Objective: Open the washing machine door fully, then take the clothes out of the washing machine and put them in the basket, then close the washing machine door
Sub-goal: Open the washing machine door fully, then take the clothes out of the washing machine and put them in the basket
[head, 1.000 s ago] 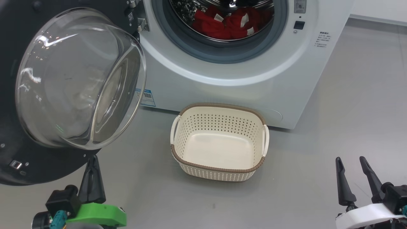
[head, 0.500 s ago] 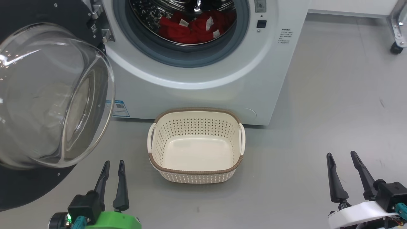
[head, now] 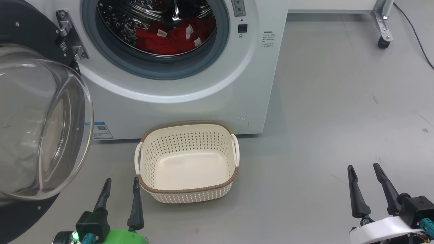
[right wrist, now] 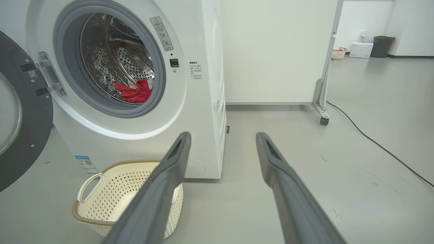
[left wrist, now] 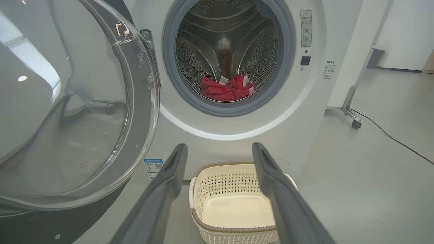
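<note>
Head view: the washing machine door (head: 37, 122) hangs swung open ahead of and to the left of the left gripper (head: 122, 180), its glass bowl bulging toward the robot. The clothes (head: 169, 35) lie in a red heap low in the drum of the washing machine (head: 190, 98), ahead of and above that gripper. The basket (head: 190, 190) sits on the grey floor (head: 322, 118) close before the machine's front, its near left corner just beside the left gripper's right fingertip; whether they touch cannot be told.

Both grippers stand with fingers spread wide, holding nothing. The right gripper (head: 363, 166) is well to the right of the basket, over bare floor. Beyond it the smooth floor runs open to a frame's caster (head: 382, 42) and a dark cable (head: 413, 33). From the right wrist, a white panel (right wrist: 271, 51) stands ahead beside the machine, with a black bin (right wrist: 383, 45) far off.
</note>
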Motion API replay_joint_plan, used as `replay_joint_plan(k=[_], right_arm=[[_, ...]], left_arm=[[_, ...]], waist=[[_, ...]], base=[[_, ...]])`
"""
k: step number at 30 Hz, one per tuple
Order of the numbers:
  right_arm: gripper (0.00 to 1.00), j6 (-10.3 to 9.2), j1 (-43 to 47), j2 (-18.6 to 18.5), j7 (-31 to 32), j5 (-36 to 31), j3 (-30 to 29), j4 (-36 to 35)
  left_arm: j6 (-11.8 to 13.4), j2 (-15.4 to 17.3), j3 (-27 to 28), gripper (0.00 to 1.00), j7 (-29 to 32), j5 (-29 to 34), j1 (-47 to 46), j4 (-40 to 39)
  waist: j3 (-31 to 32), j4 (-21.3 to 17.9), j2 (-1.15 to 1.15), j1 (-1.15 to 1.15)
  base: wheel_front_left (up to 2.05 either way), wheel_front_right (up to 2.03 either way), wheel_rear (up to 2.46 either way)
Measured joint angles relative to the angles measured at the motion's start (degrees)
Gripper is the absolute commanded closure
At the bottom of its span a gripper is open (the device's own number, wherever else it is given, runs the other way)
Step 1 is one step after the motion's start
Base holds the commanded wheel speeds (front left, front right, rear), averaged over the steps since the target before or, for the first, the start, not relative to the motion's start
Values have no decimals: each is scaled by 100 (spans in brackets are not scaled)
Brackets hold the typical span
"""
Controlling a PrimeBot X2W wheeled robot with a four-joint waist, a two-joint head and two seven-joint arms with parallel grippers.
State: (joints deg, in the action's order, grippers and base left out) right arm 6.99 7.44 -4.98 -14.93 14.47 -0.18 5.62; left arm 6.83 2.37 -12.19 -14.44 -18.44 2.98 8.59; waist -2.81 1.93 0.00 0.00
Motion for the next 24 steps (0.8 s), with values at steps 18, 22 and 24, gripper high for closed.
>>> replay_joint_plan(k=[18,22,24], right_arm=[[0,0,132,71,0,0,-120,-62],[0,0,133,90,0,0,-124,-65],[0,-1,136,93,0,0,-129,-67]], left_arm=[[0,5,-220,0,0,38,1,181],[0,5,-224,0,0,38,1,191],[0,5,-229,0,0,38,1,198]], waist=[[143,-164,0,0],[160,-153,0,0],[168,-145,0,0]], base=[[0,0,0],[0,0,0],[0,0,0]])
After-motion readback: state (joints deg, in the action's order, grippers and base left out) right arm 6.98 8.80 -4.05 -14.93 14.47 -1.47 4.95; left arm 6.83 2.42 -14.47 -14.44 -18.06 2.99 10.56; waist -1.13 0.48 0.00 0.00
